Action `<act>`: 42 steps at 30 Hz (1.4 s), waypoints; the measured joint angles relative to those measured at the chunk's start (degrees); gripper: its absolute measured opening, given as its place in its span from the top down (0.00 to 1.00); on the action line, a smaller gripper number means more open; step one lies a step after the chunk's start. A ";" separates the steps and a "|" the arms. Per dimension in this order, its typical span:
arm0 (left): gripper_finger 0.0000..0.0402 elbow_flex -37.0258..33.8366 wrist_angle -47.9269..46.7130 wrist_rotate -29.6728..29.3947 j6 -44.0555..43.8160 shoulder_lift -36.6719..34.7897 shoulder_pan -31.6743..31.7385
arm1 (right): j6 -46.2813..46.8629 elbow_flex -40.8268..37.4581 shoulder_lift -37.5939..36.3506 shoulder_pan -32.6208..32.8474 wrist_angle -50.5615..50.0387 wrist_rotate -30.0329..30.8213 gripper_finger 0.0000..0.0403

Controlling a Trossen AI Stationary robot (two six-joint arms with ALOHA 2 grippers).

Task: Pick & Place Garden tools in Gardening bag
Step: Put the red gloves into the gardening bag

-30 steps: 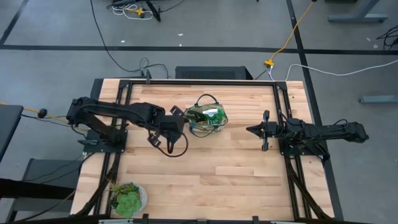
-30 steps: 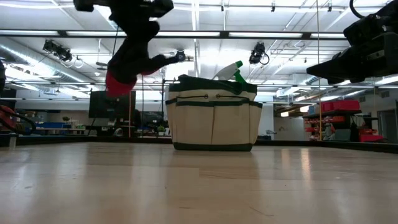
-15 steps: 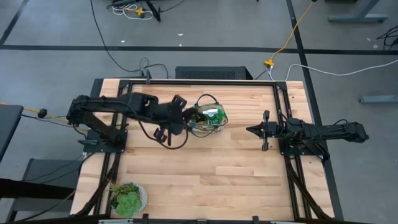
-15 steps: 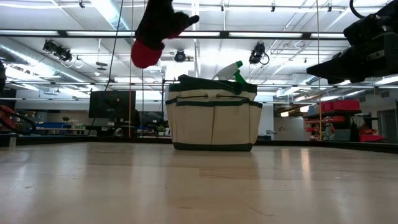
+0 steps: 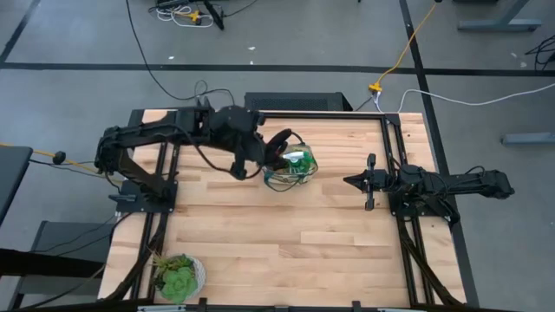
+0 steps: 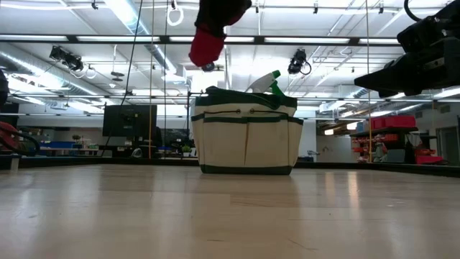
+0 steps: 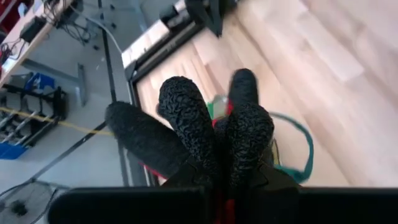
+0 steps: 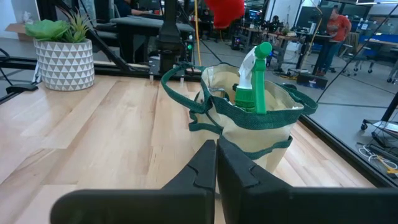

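Over the last second our left gripper (image 5: pixel 276 149) has carried the glove (image 6: pixel 213 29) up from low beside the bag and across toward it. In the low view the glove was first hanging well to one side of the gardening bag (image 6: pixel 246 134); now it hangs high above the worktop (image 6: pixel 230 216), just over the bag's near rim. In the high view the left arm has swung from the open boards to the bag's edge. We judge this to be the carry stage nearly done, with lowering and release into the opening left.

The left jaws are closed on the glove: in the left wrist view its dark textured fingers (image 7: pixel 186 118) stick out past our own fingers, with a trace of red beneath. The glove's long axis runs roughly vertical, with the finger end lowest and the cuff end up in the grip, tilted slightly.

The bag stands upright near the middle of the worktop, and the spray bottle (image 8: pixel 256 78) is already inside it, nozzle leaning out over the rim.

Our right gripper (image 5: pixel 368 181) waits well apart on the right side, its jaws closed on nothing.
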 joint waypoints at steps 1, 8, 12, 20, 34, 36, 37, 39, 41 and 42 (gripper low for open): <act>0.95 -0.02 0.75 1.12 -0.29 0.00 0.56 | 0.00 0.00 0.00 0.00 0.00 -0.02 0.96; 0.95 -0.02 3.68 7.24 -2.87 0.00 3.49 | 0.00 0.00 0.00 -0.02 0.00 -0.02 0.96; 0.95 -0.07 4.44 9.46 -4.67 0.00 4.44 | 0.00 0.00 0.01 0.00 0.00 -0.01 0.96; 0.95 -0.99 5.70 11.30 -7.35 -0.07 4.79 | 0.00 0.00 0.02 0.00 0.00 0.00 0.96; 0.95 -3.78 1.55 10.97 -9.03 -1.26 5.32 | -0.02 0.00 0.00 0.00 0.00 0.00 0.96; 0.95 -3.69 0.77 10.80 -9.43 -1.79 5.43 | -0.01 0.00 0.00 -0.01 0.00 -0.02 0.96; 0.95 -3.73 -0.38 10.61 -10.06 -2.04 5.67 | 0.00 0.00 0.00 0.00 -0.01 0.01 0.96; 0.95 -3.76 -1.44 10.66 -10.39 -2.21 5.89 | -0.01 0.02 0.00 0.00 0.02 -0.02 0.96; 0.95 -3.78 -3.10 10.86 -11.06 -2.84 6.30 | 0.00 0.00 0.00 0.00 -0.02 0.02 0.96; 0.95 -3.78 -3.54 10.93 -11.49 -3.14 6.45 | -0.02 0.02 0.00 -0.02 0.00 0.00 0.96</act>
